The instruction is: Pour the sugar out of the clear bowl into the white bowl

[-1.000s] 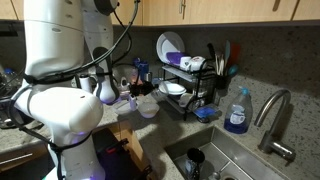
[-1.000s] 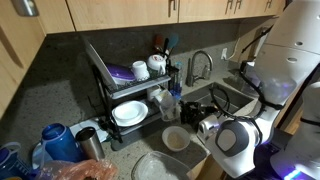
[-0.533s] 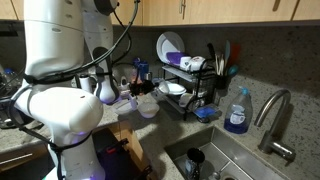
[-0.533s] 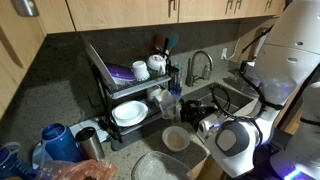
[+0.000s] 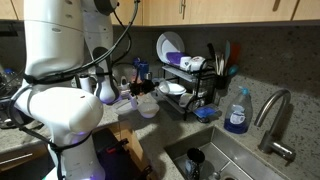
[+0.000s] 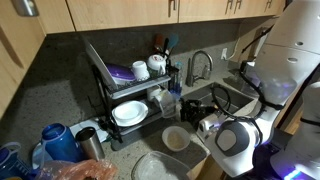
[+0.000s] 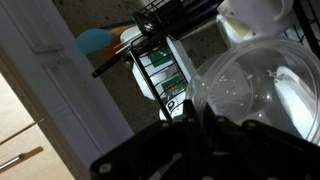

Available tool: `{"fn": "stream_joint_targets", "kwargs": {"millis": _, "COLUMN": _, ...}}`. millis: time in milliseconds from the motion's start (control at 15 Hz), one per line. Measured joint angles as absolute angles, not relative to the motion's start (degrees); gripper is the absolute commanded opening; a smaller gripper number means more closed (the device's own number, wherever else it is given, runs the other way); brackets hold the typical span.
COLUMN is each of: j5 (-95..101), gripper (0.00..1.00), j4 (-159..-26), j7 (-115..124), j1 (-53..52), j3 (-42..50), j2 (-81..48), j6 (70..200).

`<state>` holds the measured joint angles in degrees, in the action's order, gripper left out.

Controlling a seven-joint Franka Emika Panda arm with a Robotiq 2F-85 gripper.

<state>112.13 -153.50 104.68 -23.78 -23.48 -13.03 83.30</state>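
Clear bowl (image 7: 252, 95) (contents indiscernible) is clamped by fingers (image 7: 205, 125) near white bowl (image 5: 148, 109).

The white bowl (image 7: 250, 14) is plain white, the wire rack (image 6: 98, 65) black, the soap bottle (image 5: 237, 112) blue.

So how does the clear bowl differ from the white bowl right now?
The clear bowl is see-through, while the white bowl is opaque. The end effector grips the clear bowl at its rim; the white bowl lies beyond it, ungripped. The clear bowl fills much of the wrist view, but only part of the white bowl shows at the right. Both are round.
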Motion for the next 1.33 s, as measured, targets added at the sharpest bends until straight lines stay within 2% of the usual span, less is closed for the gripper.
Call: {"fn": "stream_joint_targets", "kwargs": {"millis": 1333, "j5": 111.15, "gripper": 0.02, "j4": -153.68, "j7": 104.68, "j1": -23.81, "j3": -25.14, "j2": -12.09, "j6": 82.42}}
